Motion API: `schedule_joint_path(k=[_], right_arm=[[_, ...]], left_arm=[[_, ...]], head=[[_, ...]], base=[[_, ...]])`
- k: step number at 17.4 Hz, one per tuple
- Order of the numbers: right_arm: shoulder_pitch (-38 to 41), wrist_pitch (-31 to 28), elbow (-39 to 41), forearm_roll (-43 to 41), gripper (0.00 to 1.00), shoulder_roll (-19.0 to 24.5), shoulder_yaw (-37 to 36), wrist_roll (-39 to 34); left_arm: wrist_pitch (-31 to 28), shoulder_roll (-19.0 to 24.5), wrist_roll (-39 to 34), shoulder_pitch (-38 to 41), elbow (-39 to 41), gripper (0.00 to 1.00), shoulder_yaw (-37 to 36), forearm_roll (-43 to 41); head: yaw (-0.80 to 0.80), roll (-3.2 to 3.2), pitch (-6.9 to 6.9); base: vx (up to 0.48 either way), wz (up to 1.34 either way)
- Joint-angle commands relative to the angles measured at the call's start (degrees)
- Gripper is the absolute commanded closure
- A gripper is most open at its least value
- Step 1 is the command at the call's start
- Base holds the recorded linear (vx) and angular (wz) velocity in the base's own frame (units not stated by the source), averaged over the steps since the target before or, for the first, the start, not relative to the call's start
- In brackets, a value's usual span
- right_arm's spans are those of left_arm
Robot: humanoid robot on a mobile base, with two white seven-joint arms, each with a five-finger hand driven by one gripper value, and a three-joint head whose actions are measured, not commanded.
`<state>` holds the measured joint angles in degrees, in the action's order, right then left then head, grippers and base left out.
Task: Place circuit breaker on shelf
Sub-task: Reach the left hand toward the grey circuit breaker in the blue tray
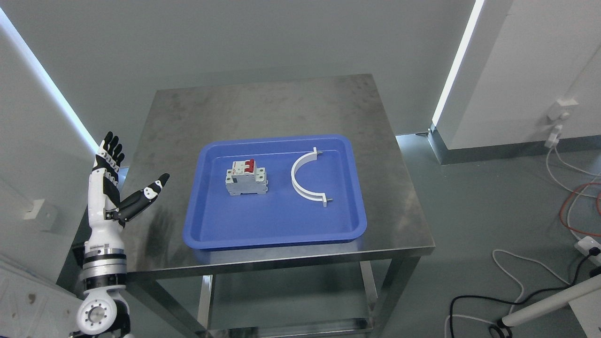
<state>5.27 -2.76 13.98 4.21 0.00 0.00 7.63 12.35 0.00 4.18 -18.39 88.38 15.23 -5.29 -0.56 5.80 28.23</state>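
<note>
A plain grey room with pale walls and two bright strips of light running diagonally down the left and right walls. In the middle stands a steel table (281, 108) with a dull, smudged top, seen from above. A blue tray (274, 230) with a raised rim sits on the near half of the table.

Inside the tray, left of centre, is the circuit breaker (246, 178). It is a small blocky unit with a light grey and white casing, and red switch levers along its top. It stands alone on the tray floor, touching nothing else. To its right, well apart, lies a white half-ring bracket (305, 177), curved like the letter C, with a short metal pin at each end.

The robot's left hand (115, 188) is raised at the far left, beside the table's left edge and clear of the tray. It is white with black fingertips. Its fingers point upward and spread loosely, the thumb sticks out to the right, and it holds nothing. The right hand is out of sight.

On the floor at right, white, black and orange cables (570, 206) trail near a wall socket (561, 110) and a power strip (590, 246).
</note>
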Motion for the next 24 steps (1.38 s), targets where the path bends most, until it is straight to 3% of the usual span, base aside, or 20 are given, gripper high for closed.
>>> schedule_joint_path(k=[1, 7, 9, 12, 14, 20, 24], right_arm=[[0.0, -1.8, 0.0, 0.0, 0.00, -1.0, 1.1, 0.2], [0.0, -1.8, 0.0, 0.0, 0.00, -1.0, 1.1, 0.2], [0.0, -1.8, 0.0, 0.0, 0.00, -1.0, 1.1, 0.1], [0.0, -1.8, 0.0, 0.0, 0.00, -1.0, 1.1, 0.2], [0.0, -1.8, 0.0, 0.0, 0.00, -1.0, 1.1, 0.2], [0.0, -1.7, 0.0, 0.0, 0.00, -1.0, 1.1, 0.2], [0.0, -1.8, 0.0, 0.0, 0.00, -1.0, 1.1, 0.1]], left_arm=[[0.0, 1.0, 0.2, -0.1, -0.1, 0.00, -0.1, -0.1], [0.0, 1.9, 5.0, -0.9, -0.7, 0.00, 0.7, -0.1], [-0.4, 6.5, 9.9, -3.3, -1.4, 0.00, -0.4, -0.3], [-1.7, 15.6, 23.9, -5.7, -1.6, 0.03, -2.8, -0.3], [-6.5, 18.0, 28.8, -8.5, -1.5, 0.04, -7.8, -1.0], [-16.7, 16.6, 31.2, -12.2, -1.6, 0.07, -20.3, -11.6], [-19.6, 15.4, 32.6, -12.4, -2.2, 0.14, -20.6, -14.0]], head=[[0.00, 0.00, 0.00], [0.00, 0.00, 0.00], [0.00, 0.00, 0.00], [0.00, 0.00, 0.00], [0.00, 0.00, 0.00], [0.00, 0.00, 0.00], [0.00, 0.00, 0.00]], base=[[0.041, -0.05], [0.004, -0.01], [0.000, 0.00], [0.000, 0.00], [0.000, 0.00], [0.000, 0.00], [0.000, 0.00]])
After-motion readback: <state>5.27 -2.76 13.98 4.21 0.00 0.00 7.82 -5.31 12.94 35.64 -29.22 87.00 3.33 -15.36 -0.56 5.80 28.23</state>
